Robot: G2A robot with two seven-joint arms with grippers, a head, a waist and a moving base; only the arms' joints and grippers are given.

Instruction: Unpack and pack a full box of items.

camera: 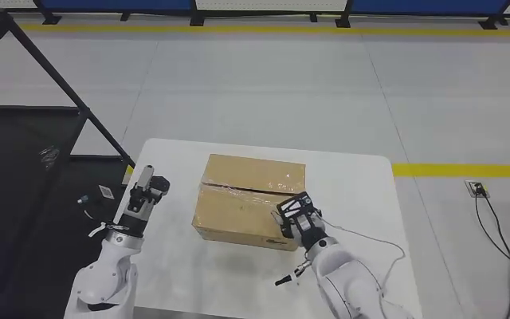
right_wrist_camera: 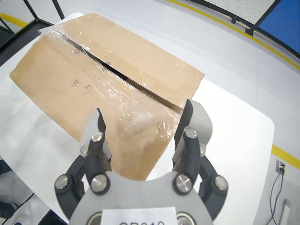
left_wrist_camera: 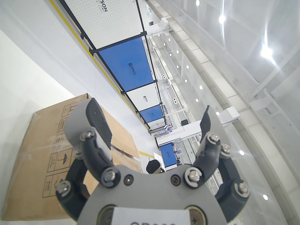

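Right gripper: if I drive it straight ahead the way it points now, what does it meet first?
Probably the cardboard box: its taped near corner lies directly ahead of the open right gripper, though how far ahead is unclear.

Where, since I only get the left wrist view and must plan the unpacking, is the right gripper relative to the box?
Observer: The right gripper is at the box's near right corner, fingers open, one on each side of it.
Operator: Is the top sealed?
Observer: The flaps are down under clear tape, but a dark gap runs between them.
Operator: And my own arm?
Observer: The left gripper is off the box's left side, by the table's left edge.
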